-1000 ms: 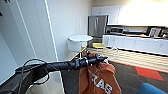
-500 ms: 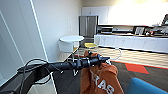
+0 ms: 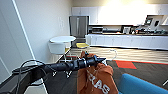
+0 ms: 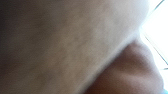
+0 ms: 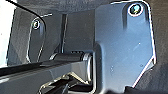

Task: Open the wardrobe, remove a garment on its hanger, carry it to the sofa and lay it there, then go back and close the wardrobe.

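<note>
**Hoodie in the air, sofa just ahead**

The left gripper (image 3: 101, 60) sits at the end of the arm reaching in from the left of the head view, held out level in front of the robot. The hoodie (image 3: 96, 78) hangs directly under it, bunched up at the gripper with its orange cloth draping down and the white letters showing on the chest. From that hang I judge the gripper closed on the hanger at the hoodie's top, though the fingers themselves cannot be made out. A thin white loop (image 3: 112, 53) just beside the gripper is probably part of the hanger – too faint to be sure. The left wrist view gives blurred pale and brownish surfaces pressed close to the lens, most likely cloth.

Whether the right gripper is open or closed I cannot tell; the right wrist view shows the robot's own dark plate and bar.

Beyond the hoodie, the blue sofa (image 3: 140, 86) edges in at the lower right, near the hanging cloth but apart from it. Farther off stand a round white table (image 3: 62, 39) with chairs, a steel fridge (image 3: 78, 26) and a long white kitchen counter (image 3: 125, 40).

The step in hand looks like the carry to the sofa – the garment is out and aloft, not yet laid. The next move calls for bringing the hoodie over the seat, low enough that the cloth lands flat
</note>
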Controlling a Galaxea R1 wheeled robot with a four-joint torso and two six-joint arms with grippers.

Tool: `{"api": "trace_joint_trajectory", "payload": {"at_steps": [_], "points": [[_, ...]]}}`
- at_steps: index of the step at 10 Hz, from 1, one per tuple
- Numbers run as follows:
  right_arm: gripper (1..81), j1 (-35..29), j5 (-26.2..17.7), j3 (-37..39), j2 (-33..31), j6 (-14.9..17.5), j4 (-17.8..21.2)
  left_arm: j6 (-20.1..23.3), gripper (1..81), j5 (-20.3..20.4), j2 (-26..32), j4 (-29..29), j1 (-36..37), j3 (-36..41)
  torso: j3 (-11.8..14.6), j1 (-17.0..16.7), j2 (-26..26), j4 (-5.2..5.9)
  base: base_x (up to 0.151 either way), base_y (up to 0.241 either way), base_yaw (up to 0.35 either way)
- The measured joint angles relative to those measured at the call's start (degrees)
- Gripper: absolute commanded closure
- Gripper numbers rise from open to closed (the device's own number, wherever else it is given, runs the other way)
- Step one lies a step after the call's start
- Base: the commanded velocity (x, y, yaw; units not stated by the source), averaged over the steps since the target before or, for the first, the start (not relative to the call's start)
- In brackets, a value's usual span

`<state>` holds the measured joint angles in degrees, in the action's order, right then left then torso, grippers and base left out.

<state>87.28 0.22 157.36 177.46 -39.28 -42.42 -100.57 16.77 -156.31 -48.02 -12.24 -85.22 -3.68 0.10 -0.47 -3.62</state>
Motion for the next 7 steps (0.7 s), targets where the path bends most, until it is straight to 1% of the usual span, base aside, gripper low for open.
{"api": "trace_joint_trajectory", "payload": {"at_steps": [7], "points": [[1.0,0.0,-0.01,0.0,-0.02,0.0,0.0,-0.06,81.1,-0.1,-0.17,-0.27,-0.32,0.94,-0.02,0.0,0.0,0.0,0.0,0.0,-0.25]]}}
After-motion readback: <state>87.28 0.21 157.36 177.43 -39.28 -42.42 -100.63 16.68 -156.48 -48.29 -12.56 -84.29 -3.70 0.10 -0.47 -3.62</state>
